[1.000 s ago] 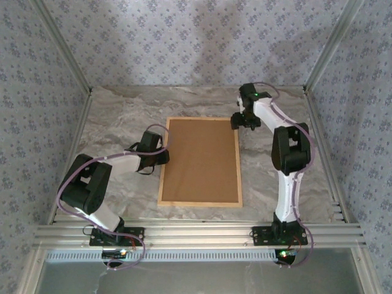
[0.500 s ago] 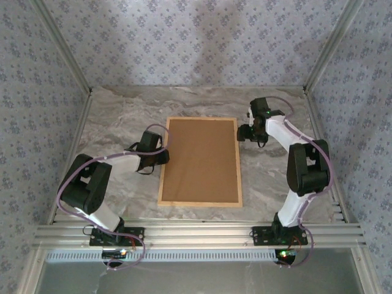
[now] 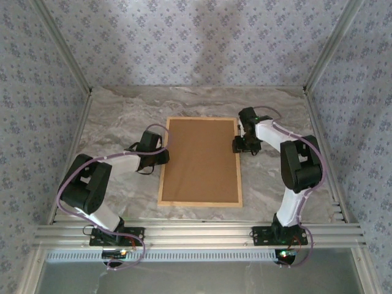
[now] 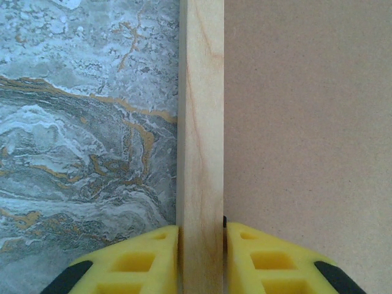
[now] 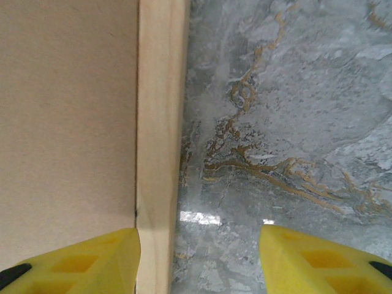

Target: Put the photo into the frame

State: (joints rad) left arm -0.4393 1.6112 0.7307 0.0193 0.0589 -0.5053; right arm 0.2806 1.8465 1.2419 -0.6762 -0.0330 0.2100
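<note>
The frame (image 3: 163, 177), thin light wood, lies flat mid-table with a plain brown backing board (image 3: 200, 159) filling it. The photo is hidden. My left gripper (image 3: 160, 154) is shut on the frame's left rail (image 4: 200, 122), with a yellow finger (image 4: 135, 260) pressed against each side of it. My right gripper (image 3: 240, 145) is open over the right rail (image 5: 160, 122). One of its fingers (image 5: 92, 257) is above the board's edge (image 5: 67, 110) and the other above bare table, so the rail sits just inside the left finger.
The grey marble tabletop (image 3: 116, 122) surrounds the frame on all sides. Wallpapered walls and aluminium posts (image 3: 73, 67) close in the back and sides. An aluminium rail (image 3: 196, 236) carrying both arm bases runs along the near edge.
The right arm has come from the frame's far right corner nearer along the right rail, and its jaws have narrowed. The left arm and the frame have not moved.
</note>
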